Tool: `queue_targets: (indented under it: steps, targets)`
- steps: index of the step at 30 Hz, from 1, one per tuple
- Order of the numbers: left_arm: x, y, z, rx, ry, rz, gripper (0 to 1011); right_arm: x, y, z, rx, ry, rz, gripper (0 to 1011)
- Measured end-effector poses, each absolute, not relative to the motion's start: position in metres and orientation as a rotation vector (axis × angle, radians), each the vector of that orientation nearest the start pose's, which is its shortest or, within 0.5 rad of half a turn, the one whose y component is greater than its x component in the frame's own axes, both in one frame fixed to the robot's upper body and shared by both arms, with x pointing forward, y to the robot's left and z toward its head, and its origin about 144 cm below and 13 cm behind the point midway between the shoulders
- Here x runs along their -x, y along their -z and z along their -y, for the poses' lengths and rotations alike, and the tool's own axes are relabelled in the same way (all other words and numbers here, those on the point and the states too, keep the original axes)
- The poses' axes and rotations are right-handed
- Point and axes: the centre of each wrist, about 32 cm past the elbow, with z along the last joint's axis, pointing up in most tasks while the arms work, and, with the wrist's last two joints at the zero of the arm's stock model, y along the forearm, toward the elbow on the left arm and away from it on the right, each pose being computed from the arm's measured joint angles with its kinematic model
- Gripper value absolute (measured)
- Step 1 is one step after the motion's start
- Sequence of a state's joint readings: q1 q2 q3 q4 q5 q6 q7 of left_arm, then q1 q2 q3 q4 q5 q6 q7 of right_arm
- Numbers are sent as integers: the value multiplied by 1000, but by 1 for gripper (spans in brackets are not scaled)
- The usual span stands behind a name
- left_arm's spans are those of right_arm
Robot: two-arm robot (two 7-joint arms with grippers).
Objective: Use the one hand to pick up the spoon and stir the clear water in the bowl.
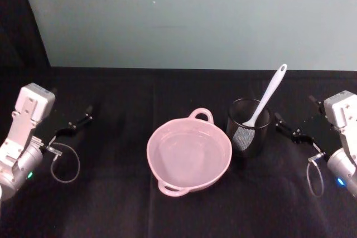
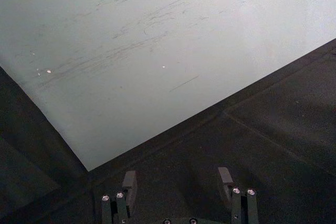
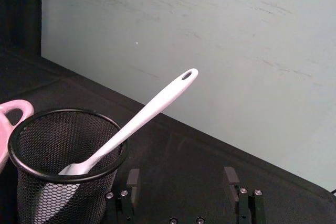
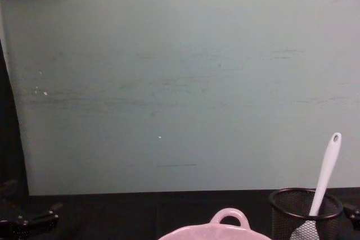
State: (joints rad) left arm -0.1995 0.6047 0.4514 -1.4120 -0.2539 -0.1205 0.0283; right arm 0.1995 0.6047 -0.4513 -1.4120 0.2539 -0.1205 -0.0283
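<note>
Nearest the robot, the two arms are flanking the work on the black cloth-covered table. The left gripper is hanging at the table's left side, well apart from everything else. Its fingers are spreading wide with nothing between them. The right gripper is waiting at the right side, near the black wire-mesh cup but not touching it. Its fingers are likewise standing apart and gripping nothing.

Between the arms, towards the near middle of the table, the pale pink bowl is sitting upright, with one loop handle pointing at the robot and the other pointing away. A faint ring is running round its inner wall.

Just beyond the bowl's right side, the mesh cup is standing upright. Whether it is touching the bowl's rim I cannot tell. The white plastic spoon is resting inside it, head down at the bottom. Its handle is leaning on the cup's rim and slanting up and away to the right, so the holed tip is rising well above the cup.

Farthest off, a pale grey-green wall is closing the scene behind the table.
</note>
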Motion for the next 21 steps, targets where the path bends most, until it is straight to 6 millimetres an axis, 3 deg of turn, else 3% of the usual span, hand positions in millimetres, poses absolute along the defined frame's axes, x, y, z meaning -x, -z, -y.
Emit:
queue_targets:
  steps: [21]
  targets:
    - [-489,-1140,-310,-304,-1248,285,1005,-489,-1140,310,305,1248,285,1002]
